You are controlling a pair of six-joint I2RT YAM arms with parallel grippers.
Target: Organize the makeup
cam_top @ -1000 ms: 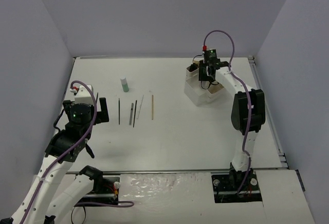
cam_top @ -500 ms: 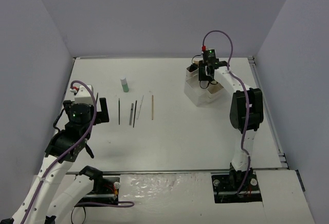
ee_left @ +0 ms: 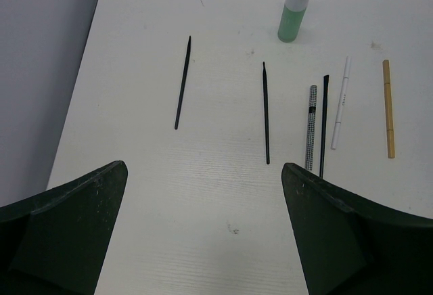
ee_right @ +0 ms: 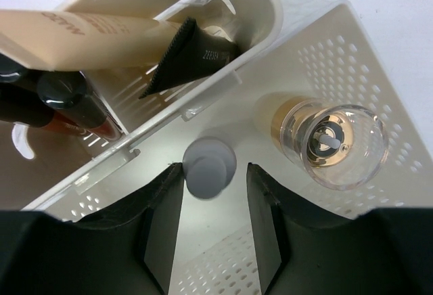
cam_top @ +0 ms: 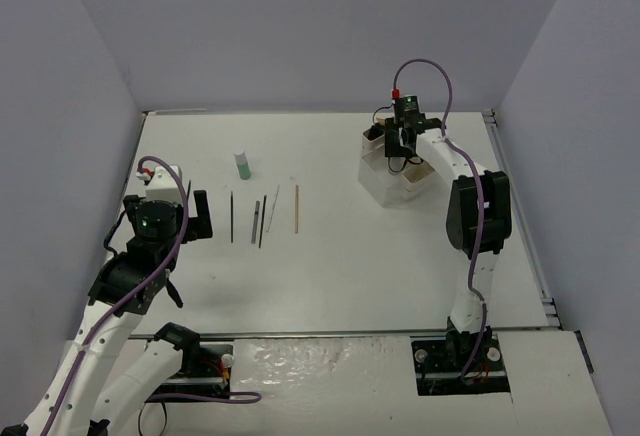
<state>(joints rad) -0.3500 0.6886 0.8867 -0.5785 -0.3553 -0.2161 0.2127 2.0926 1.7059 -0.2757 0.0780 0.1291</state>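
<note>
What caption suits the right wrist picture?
Right hand straddles a grey-capped bottle standing in the white box, beside an amber bottle.

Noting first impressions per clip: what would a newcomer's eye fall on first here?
The right gripper reaches into the white box at the far right of the table, jaws either side of a grey-capped bottle beside an amber bottle. On the left, thin pencils and brushes lie in a row near a green bottle, the open left gripper hovering short of them.
</note>
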